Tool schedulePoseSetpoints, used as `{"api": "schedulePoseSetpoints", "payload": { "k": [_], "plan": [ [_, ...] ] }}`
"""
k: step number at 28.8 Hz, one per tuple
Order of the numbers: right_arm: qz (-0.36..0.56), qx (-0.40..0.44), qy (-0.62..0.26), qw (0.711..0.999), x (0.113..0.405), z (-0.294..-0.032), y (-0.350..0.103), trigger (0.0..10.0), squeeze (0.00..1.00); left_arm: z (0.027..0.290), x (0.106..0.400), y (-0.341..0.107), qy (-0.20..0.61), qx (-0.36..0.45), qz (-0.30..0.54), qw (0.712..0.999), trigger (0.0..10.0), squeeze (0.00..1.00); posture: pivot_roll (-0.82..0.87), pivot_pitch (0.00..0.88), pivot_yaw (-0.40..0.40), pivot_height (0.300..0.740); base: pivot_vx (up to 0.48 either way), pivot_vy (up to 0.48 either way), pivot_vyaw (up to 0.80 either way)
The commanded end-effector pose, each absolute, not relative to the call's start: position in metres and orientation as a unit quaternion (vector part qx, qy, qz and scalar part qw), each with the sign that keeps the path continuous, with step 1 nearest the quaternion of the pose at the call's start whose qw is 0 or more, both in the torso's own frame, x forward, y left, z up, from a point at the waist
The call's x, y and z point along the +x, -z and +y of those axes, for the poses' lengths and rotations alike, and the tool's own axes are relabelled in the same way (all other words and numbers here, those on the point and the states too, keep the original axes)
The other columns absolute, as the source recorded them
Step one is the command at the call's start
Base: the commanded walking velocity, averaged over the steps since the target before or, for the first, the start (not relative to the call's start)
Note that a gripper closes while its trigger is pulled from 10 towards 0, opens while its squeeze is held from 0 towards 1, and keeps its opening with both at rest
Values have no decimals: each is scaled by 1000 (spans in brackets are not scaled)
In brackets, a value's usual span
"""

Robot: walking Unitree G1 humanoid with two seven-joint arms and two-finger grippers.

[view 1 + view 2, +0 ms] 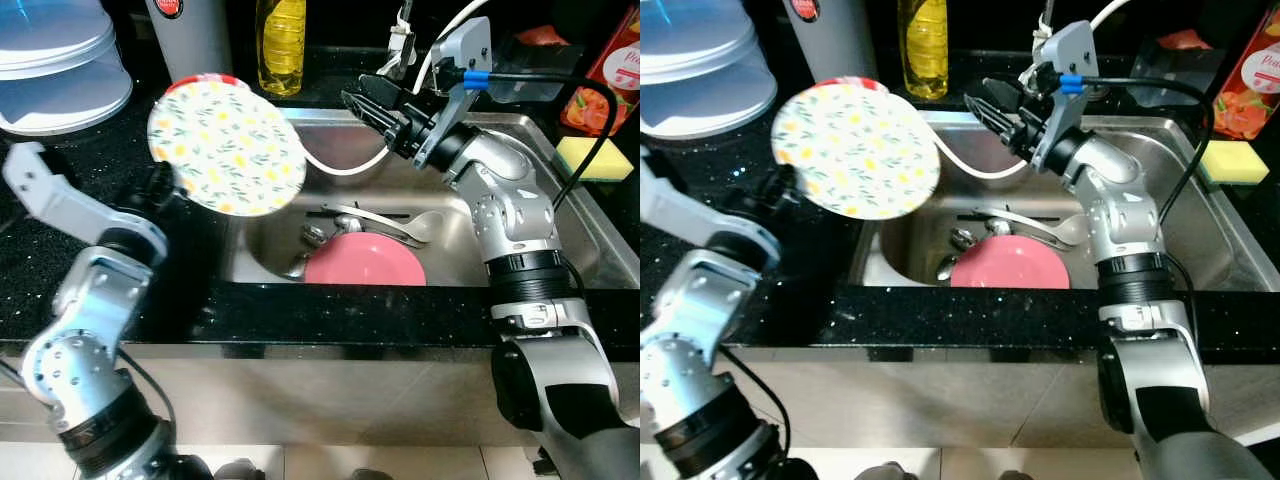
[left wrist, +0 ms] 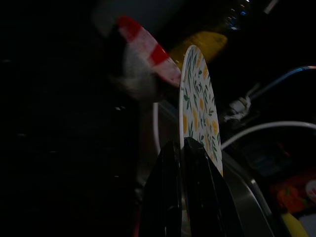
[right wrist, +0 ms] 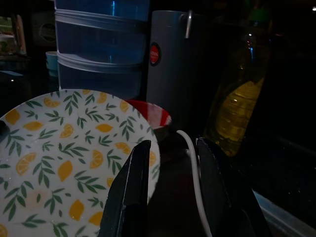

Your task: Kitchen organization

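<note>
A round plate with a lemon and leaf pattern (image 1: 228,148) is held up on edge over the sink's left rim. My left gripper (image 2: 180,148) is shut on its lower edge, seen close in the left wrist view. A red-and-white striped rim (image 1: 205,81) peeks out behind the plate's top. My right gripper (image 1: 365,105) hangs open over the back of the sink, to the right of the plate and apart from it, fingers (image 3: 133,187) pointing at it. A pink plate (image 1: 365,262) lies in the steel sink (image 1: 520,200) with some cutlery (image 1: 400,225).
A white hose (image 1: 350,167) curves across the sink behind the plate. On the black counter stand stacked blue containers (image 1: 55,60), a grey canister (image 1: 195,35) and a yellow oil bottle (image 1: 281,40). A yellow sponge (image 1: 595,157) and a red carton (image 1: 620,60) sit at the right.
</note>
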State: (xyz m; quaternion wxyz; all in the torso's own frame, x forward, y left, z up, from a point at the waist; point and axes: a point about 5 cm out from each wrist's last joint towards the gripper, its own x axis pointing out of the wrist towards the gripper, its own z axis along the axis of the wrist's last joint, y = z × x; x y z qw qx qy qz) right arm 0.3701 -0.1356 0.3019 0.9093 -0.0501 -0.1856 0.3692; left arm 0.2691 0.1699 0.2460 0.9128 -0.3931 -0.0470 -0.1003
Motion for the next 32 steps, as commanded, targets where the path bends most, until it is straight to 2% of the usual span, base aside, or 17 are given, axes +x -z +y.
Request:
{"api": "schedulePoseSetpoints", "payload": {
  "k": [1,4,8,12,13,14,15,16,17,19,20,26,27,30,32],
  "plan": [
    [-190,-50,-370,908,371,-134,-303,10000,0,161,266,-252,124,-388,-63,911,10000,0,66,62,-2,740,0,0,0],
    [-191,-51,-369,908,371,-134,-304,10000,0,142,278,-254,156,-371,-38,915,10000,0,59,58,-1,740,0,0,0],
    [-193,-51,-367,909,371,-135,-306,10000,0,137,301,-243,119,-325,23,938,10000,0,54,58,1,740,0,0,0],
    [-194,-51,-366,909,371,-135,-307,10000,0,131,340,-242,108,-301,65,945,10000,0,40,71,6,740,0,0,0],
    [-194,-52,-366,909,371,-134,-307,10000,0,127,352,-245,117,-300,74,944,10000,0,32,76,12,740,0,0,0],
    [-194,-52,-366,909,371,-134,-307,10000,0,127,352,-245,117,-300,74,944,10000,0,32,76,12,740,0,0,0],
    [-195,-52,-367,908,370,-134,-306,10000,0,124,371,-248,120,-306,91,940,10000,0,24,79,19,740,0,0,0],
    [-195,-52,-367,908,370,-134,-306,10000,0,124,371,-248,120,-306,91,940,10000,0,24,79,19,740,0,0,0],
    [-195,-54,-363,910,368,-136,-306,10000,0,119,390,-249,120,-323,107,933,10000,0,-5,85,41,740,0,0,0],
    [-195,-56,-359,911,367,-139,-306,10000,0,115,395,-249,122,-327,111,931,10000,0,-10,85,44,740,0,0,0],
    [-195,-57,-354,913,365,-141,-306,10000,0,110,399,-251,126,-323,112,931,10000,1000,-27,87,55,740,0,0,0],
    [-196,-62,-338,918,362,-151,-305,10000,0,94,400,-265,176,-297,79,935,10000,1000,-50,78,71,740,0,0,0],
    [-197,-65,-332,920,361,-155,-306,10000,0,95,397,-282,207,-304,33,929,10000,0,-51,68,73,740,0,0,0],
    [-197,-65,-329,921,361,-156,-306,10000,0,98,395,-292,222,-305,4,926,10000,0,-49,65,72,740,0,0,0],
    [-200,-64,-330,920,361,-156,-307,10000,0,123,395,-311,182,-295,-64,936,10000,0,-32,53,64,740,0,0,0]
  ]
}}
